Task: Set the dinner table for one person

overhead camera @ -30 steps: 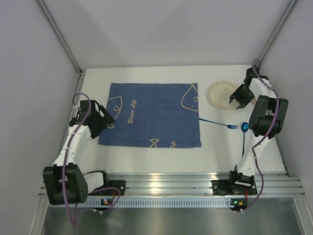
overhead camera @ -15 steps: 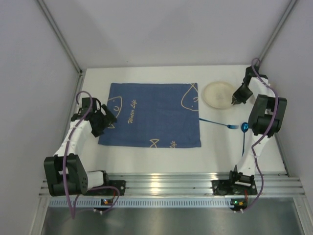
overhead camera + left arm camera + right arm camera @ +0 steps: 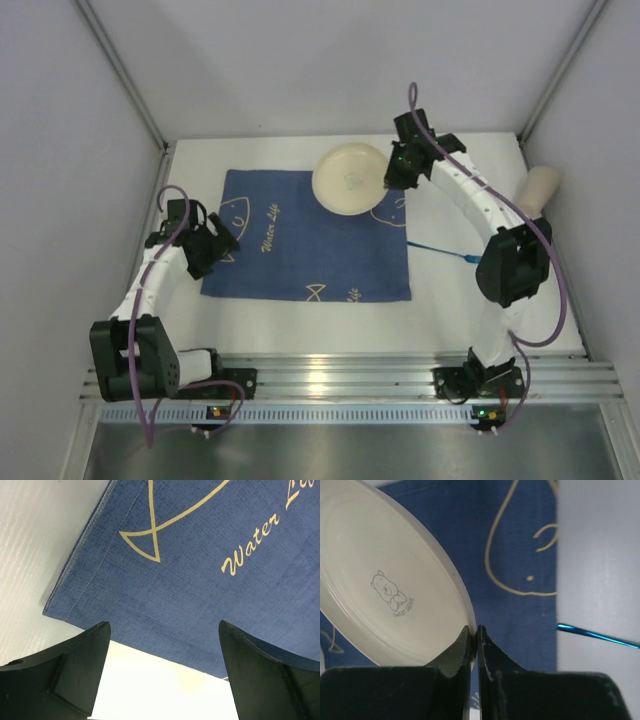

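From above, the counter point(image 3: 300, 320) is a broad, plain white top. A ribbed aluminium rail point(image 3: 340, 375) runs along its near edge, where both arms are bolted. A dark blue mat point(image 3: 300, 250) with pale fish drawings lies flat in its middle. The right arm reaches in a long arc from beyond the mat's right edge to its far right corner. There the right gripper point(image 3: 386, 180) holds a cream plate point(image 3: 348, 178) by its right rim. The plate is tilted and hangs over the mat's far edge. A blue fork point(image 3: 445, 250) lies on the counter just right of the mat. The left arm bends up along the mat's left side, and the left gripper point(image 3: 222, 248) sits at the mat's left edge.

In the left wrist view, the left gripper point(image 3: 162, 670) has its dark fingers point(image 3: 75, 670) spread wide with nothing between them. They hover over the mat's point(image 3: 200, 570) corner, where gold stitching shows a fish tail and the word "Water". White counter point(image 3: 40, 540) shows past the hem.

In the right wrist view, the right gripper point(image 3: 477, 640) has its fingers point(image 3: 455, 655) pinched shut on the plate's point(image 3: 385, 590) thin rim. The plate is steeply canted, and its face carries a small bear print. Behind it lie the mat point(image 3: 520, 620) and, beyond its right edge, bare counter point(image 3: 600, 555) and the fork's point(image 3: 595, 635) blue handle.
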{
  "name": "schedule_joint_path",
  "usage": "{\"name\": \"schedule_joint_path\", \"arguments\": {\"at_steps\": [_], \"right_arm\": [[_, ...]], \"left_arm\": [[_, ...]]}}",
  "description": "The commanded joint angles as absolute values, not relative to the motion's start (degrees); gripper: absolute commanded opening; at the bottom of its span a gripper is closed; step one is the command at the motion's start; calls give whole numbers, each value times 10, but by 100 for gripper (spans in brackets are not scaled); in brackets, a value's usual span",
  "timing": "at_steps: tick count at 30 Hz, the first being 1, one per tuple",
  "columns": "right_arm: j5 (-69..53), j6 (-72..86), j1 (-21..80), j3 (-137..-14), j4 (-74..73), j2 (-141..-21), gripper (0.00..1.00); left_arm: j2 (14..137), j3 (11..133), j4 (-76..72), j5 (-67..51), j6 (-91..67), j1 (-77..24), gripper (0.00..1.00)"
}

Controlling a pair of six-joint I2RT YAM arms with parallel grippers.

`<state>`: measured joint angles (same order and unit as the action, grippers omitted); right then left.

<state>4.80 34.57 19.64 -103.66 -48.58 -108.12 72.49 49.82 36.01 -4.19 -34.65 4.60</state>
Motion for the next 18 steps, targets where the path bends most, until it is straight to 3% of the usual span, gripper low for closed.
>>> {"name": "schedule_joint_path", "arguments": {"at_steps": [1,5,11,18], "right_arm": [[3,373,238,-1036,-455,-1081,0],[-61,409,292,-1032,-377,-1131,0],[-71,413,324,-1149,-402,-1267,0],[-73,421,359,-1085,-383,-1303,0]], "left_arm": [[698,509,352,-45,-330,44,94],[685,507,373,-37,-316,44,94],[664,519,406,-18,-297,43,95],[656,526,421,-5,-282,31,95]]}}
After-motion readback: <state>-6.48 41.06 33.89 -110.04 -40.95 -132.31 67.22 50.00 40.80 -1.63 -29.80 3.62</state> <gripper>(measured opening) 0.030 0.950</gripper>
